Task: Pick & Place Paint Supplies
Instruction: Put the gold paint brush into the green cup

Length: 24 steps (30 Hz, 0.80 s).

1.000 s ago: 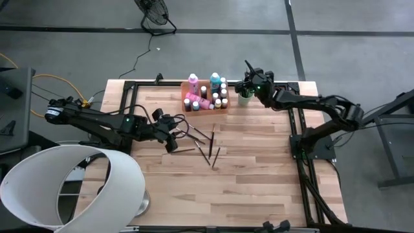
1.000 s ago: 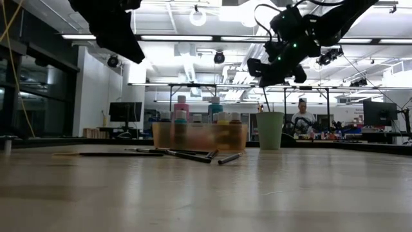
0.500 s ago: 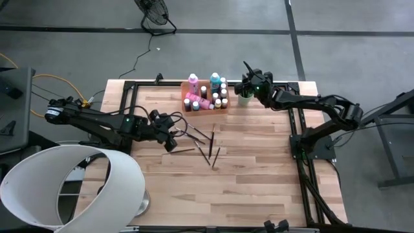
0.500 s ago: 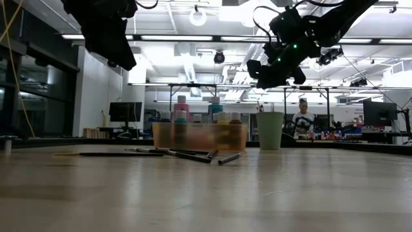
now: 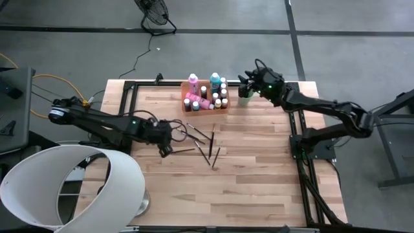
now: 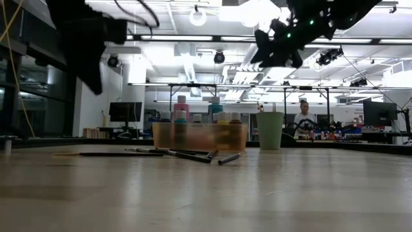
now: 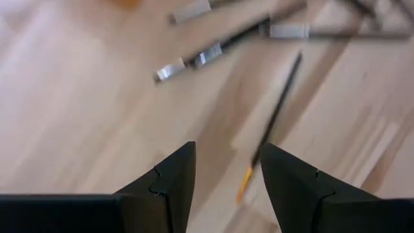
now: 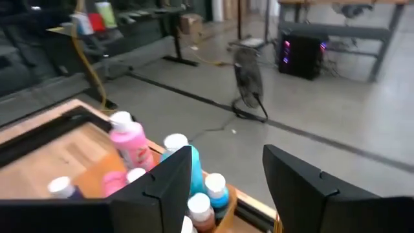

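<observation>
wooden table (image 5: 259,181) | left hand (image 7: 223,178) open above paintbrush (image 7: 275,116) | right hand (image 8: 223,178) open, empty, raised

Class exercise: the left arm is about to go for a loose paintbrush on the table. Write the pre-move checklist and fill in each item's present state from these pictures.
1. left gripper fingers apart with nothing between them: ok.
2. Target paintbrush lying flat on the table, ahead of the gap between the fingers: ok.
3. Target clear of the other loose brushes: ok, it lies apart from them in the left wrist view.
4. right gripper out of the way, up above the green cup: ok.
5. orange tray of bottles away from the left arm's path: ok.
6. Left fingers low enough to grasp: not yet.
</observation>
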{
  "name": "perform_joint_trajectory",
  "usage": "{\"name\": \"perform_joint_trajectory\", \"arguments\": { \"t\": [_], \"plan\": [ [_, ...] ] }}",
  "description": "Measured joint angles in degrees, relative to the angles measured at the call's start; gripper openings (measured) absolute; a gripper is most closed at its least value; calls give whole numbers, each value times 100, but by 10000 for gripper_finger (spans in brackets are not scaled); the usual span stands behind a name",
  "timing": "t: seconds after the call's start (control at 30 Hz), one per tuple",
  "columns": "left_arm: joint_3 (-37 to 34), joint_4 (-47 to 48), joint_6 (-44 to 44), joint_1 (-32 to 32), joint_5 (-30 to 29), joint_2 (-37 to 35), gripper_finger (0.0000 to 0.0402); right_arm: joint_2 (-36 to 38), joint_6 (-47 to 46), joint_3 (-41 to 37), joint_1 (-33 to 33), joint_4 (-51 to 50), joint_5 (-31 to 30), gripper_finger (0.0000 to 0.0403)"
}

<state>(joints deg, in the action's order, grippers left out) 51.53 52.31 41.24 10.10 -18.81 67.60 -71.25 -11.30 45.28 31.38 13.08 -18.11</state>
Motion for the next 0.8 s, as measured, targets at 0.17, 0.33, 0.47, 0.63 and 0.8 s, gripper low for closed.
{"name": "perform_joint_trajectory", "arguments": {
  "t": [0.17,0.33,0.47,0.63,0.8],
  "plan": [
    [2,63,-350,-1,835,532,168,393,233,4,0,-316,345,181],
    [0,97,-498,1,1379,1040,168,712,223,4,3,-789,1566,181],
    [0,146,-351,1,1611,1316,168,802,293,4,4,-1014,3705,181],
    [1,173,-355,1,1847,1580,168,739,-123,4,0,-1321,5239,181],
    [0,96,-746,1,1847,1699,168,739,-53,2,0,-1450,5324,181]
  ]
}}
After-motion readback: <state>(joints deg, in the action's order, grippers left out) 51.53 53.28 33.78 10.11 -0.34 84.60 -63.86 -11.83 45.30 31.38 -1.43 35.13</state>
